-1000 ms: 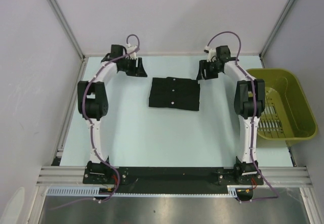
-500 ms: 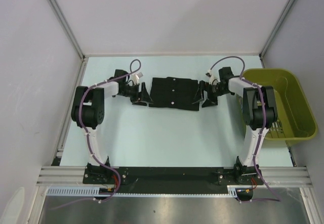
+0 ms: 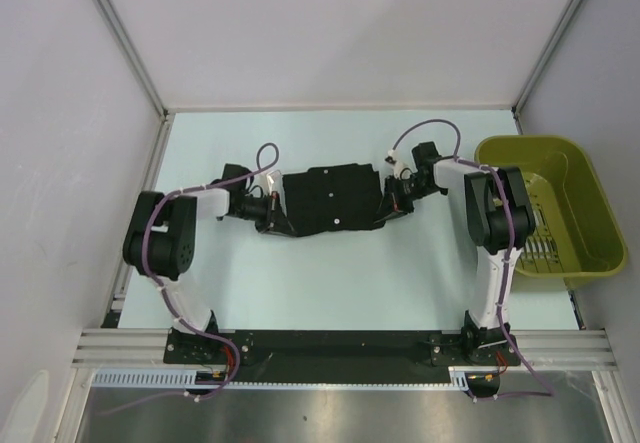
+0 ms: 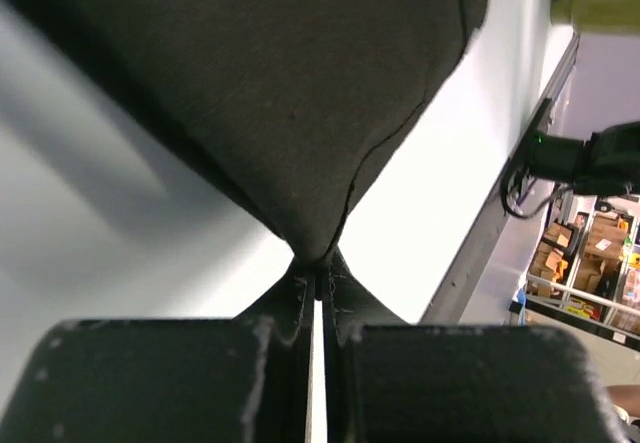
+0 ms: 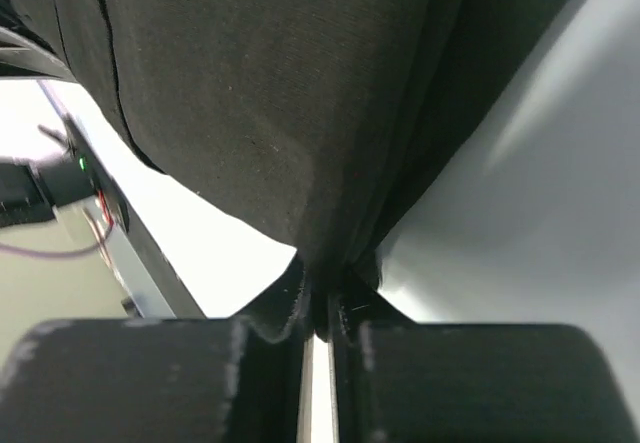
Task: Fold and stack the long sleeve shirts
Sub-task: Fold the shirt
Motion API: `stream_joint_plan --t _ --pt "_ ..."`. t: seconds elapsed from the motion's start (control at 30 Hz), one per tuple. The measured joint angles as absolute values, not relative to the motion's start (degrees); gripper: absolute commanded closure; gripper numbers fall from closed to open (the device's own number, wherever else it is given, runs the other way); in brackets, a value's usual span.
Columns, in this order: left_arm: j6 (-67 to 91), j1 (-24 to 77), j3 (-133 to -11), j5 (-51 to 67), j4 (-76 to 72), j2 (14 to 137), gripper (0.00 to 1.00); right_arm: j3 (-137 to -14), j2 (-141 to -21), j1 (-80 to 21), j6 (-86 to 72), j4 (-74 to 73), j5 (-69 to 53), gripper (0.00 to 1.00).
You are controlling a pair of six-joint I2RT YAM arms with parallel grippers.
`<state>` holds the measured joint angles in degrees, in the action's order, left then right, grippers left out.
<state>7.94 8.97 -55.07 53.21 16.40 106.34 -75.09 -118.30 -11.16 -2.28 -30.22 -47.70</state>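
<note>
left fingers (image 4: 285,308) clamped on the left edge of the black soft-fabric folded long sleeve shirt (image 3: 330,199). right fingers (image 5: 285,303) pinched tight on its right edge. shirt spans between both pairs, over pale table (image 3: 300,273).

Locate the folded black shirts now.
Top view: folded black shirts sit at the table centre, between left claw and right claw, each pinching a side edge; green basket far right.

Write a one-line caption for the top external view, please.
Left end effector and right end effector pinch opposite edges of a black shirt; green basket at right.
</note>
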Motion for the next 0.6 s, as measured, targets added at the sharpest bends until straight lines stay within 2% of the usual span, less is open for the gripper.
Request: stream_joint_plan --t 0.1,0.13,0.17,0.2,0.23,0.3,0.33,0.4,0.6 --pt "7.6 8.8 -50.8 53.1 17.1 101.3 1.0 -74.1 -118.2 -12.6 0.2 -31.5 -48.8 0.98" --pt "7.4 8.6 -49.6 53.1 17.5 99.9 0.88 -73.2 -117.9 -12.8 0.9 -32.0 -49.3 0.94" --pt "7.2 8.4 -48.7 53.1 17.9 98.9 0.76 -72.1 -117.5 -13.0 1.4 -32.4 -49.7 0.88" --pt "6.8 8.3 -48.0 52.9 18.2 98.3 0.67 -70.9 -117.0 -13.1 1.8 -33.0 -50.0 0.67" --pt "6.4 8.1 -47.5 52.8 18.6 98.0 0.54 -70.1 -116.5 -13.1 2.4 -33.9 -50.3 0.6" --pt "5.7 7.7 -47.1 52.6 19.5 97.8 0.46 -69.8 -116.0 -12.9 3.4 -36.3 -50.4 0.46" --pt "5.2 7.1 -47.0 52.6 20.2 97.6 0.42 -70.4 -115.9 -12.5 4.8 -38.2 -50.7 0.43" --pt "4.1 5.7 -47.0 51.9 21.3 96.6 0.39 -72.2 -115.7 -11.5 7.0 -42.0 -50.3 0.37" --pt "0.3 2.9 -56.8 48.0 24.7 95.9 0.37 -85.9 -116.2 -7.6 9.0 -46.6 -47.1 0.37"
